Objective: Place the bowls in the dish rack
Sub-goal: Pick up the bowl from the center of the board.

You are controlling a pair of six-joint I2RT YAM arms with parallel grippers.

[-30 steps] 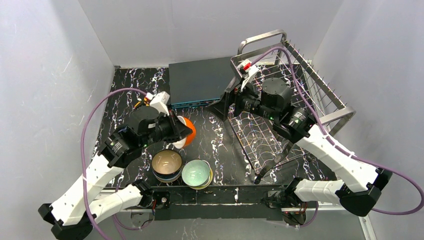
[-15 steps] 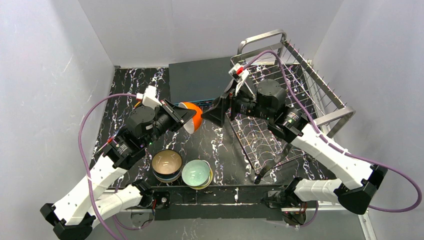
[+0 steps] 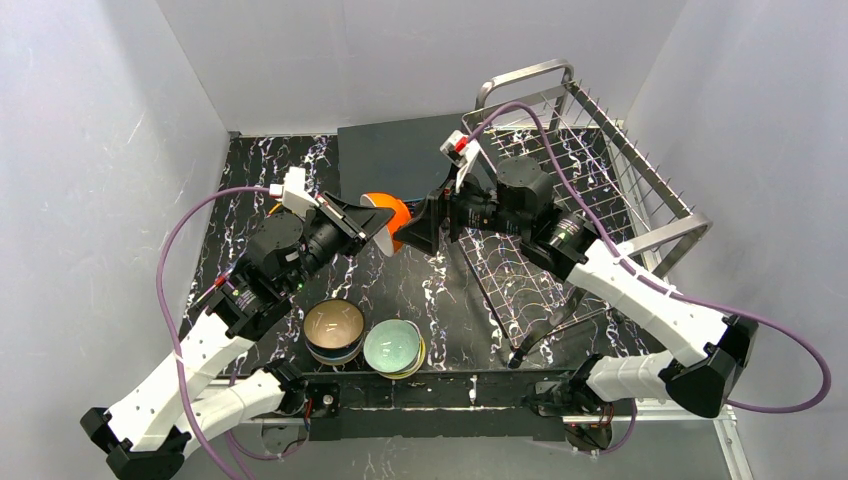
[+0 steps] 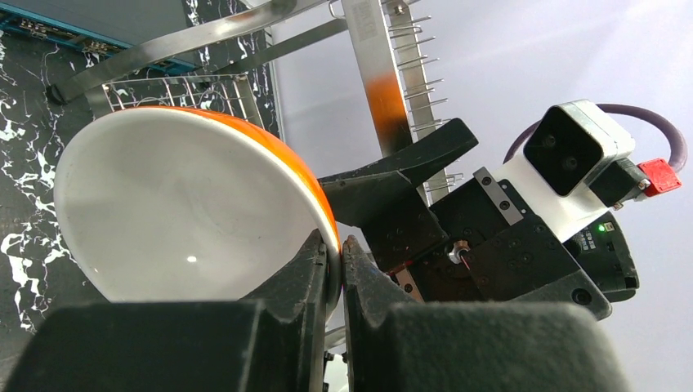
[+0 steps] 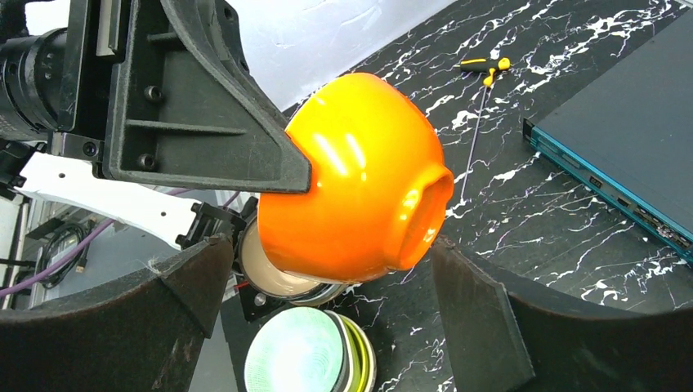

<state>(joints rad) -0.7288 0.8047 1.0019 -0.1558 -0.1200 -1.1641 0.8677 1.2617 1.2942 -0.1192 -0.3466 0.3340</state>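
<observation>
My left gripper is shut on the rim of the white bowl with the orange outside and holds it tilted in the air, between the teal box and the dish rack. In the left wrist view the fingers pinch the rim of the bowl. My right gripper is open, its fingers on either side of the bowl's foot, apart from it. Near the front edge, a beige bowl and a pale green bowl each top a stack of other bowls.
A flat dark-teal box lies at the back centre, left of the rack. A yellow-handled screwdriver lies on the black marble table at the left. The rack's loop handle rises at the back.
My left gripper has lifted the orange bowl up and to the right. My right gripper has moved left from over the rack and now brackets the bowl.
</observation>
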